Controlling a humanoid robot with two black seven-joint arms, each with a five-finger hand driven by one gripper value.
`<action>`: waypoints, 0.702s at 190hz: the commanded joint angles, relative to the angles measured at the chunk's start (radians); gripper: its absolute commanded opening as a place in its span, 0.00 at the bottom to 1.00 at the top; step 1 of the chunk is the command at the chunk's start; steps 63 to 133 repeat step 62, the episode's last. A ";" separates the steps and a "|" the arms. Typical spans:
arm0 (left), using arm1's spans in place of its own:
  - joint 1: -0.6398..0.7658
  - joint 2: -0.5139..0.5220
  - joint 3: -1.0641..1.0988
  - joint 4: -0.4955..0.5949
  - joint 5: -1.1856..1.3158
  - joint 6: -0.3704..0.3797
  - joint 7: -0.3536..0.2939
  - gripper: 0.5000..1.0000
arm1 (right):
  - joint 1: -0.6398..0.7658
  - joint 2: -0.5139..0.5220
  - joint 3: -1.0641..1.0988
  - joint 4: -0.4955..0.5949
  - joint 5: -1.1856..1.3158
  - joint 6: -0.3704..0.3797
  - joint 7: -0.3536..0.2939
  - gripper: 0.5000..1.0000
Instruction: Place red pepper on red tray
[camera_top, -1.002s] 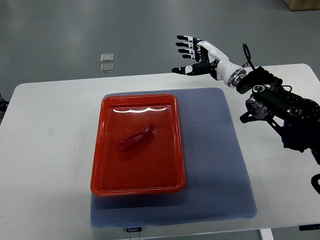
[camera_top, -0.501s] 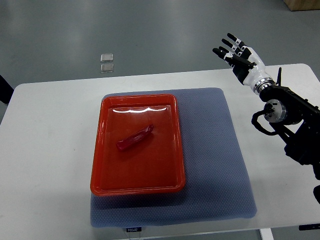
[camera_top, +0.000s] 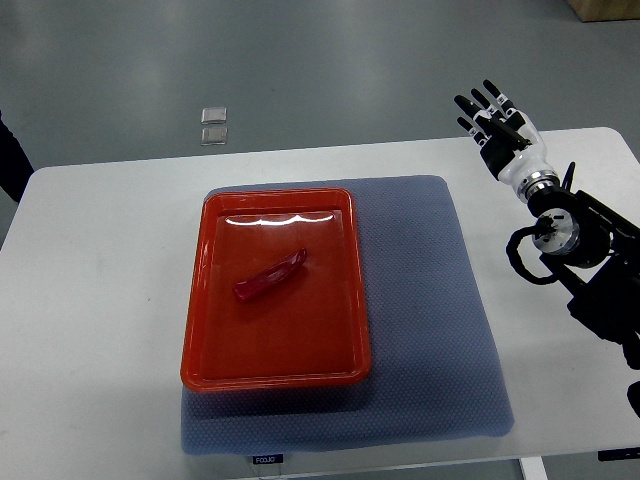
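White rounded-corner table (camera_top: 90, 300) carries 1 blue-grey textured rectangular mat (camera_top: 430, 330), set near the centre and reaching the table's near edge. On the mat's left part sits 1 red plastic rectangular tray (camera_top: 200, 330). Bare white tabletop on both sides.

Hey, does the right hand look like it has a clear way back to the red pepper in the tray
Probably yes. The right hand is open and empty, up at the table's far right edge, and only bare blue mat lies between it and the red tray. The red pepper lies uncovered in the tray's middle.
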 joint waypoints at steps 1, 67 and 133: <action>-0.001 0.000 -0.001 0.000 0.000 0.000 0.001 1.00 | -0.018 0.007 0.000 -0.006 0.000 0.000 0.002 0.82; -0.001 0.000 -0.001 0.000 0.000 0.000 0.001 1.00 | -0.022 0.019 0.001 -0.006 0.000 0.003 0.004 0.83; -0.001 0.000 -0.001 0.000 0.000 0.000 0.001 1.00 | -0.022 0.019 0.001 -0.006 0.000 0.003 0.004 0.83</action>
